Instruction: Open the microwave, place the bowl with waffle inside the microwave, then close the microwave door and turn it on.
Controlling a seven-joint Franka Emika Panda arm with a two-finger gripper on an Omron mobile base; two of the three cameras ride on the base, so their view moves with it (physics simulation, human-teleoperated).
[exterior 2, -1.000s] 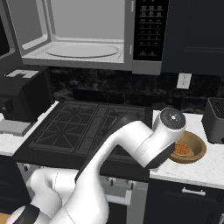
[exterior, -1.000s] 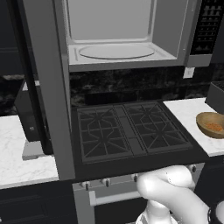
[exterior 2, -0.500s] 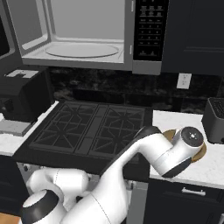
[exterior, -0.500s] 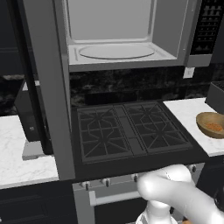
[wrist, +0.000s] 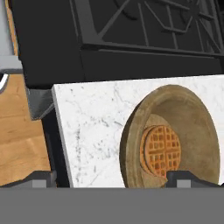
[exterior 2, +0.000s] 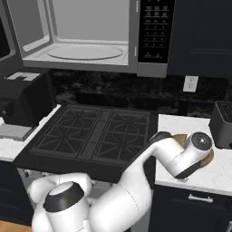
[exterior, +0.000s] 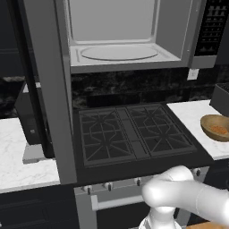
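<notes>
Microwave point(exterior: 116, 40) stands open above the stove point(exterior: 134, 134), its light grey cavity exposed and its door point(exterior: 47, 89) swung out to the left, seen almost edge-on in the left base view. Bowl point(wrist: 175, 135) rests on the white marble worktop point(wrist: 92, 127) to the right of the stove, with the waffle point(wrist: 161, 150) lying flat inside it. End effector point(wrist: 109, 177) hangs over this worktop, looking down; in the hand view the bowl lies directly ahead and somewhat toward the side of one finger tip point(wrist: 186, 178), which overlaps the bowl's near rim, while the other tip sits out past the worktop edge. Finger tips stand far apart and hold nothing. Judged from this, the coming move calls for a descent with one finger inside the rim and one outside. In the right base view the arm's wrist covers most of the bowl, so actual height above the rim cannot be determined. Bowl's lower edge is cut off in the hand view.
</notes>
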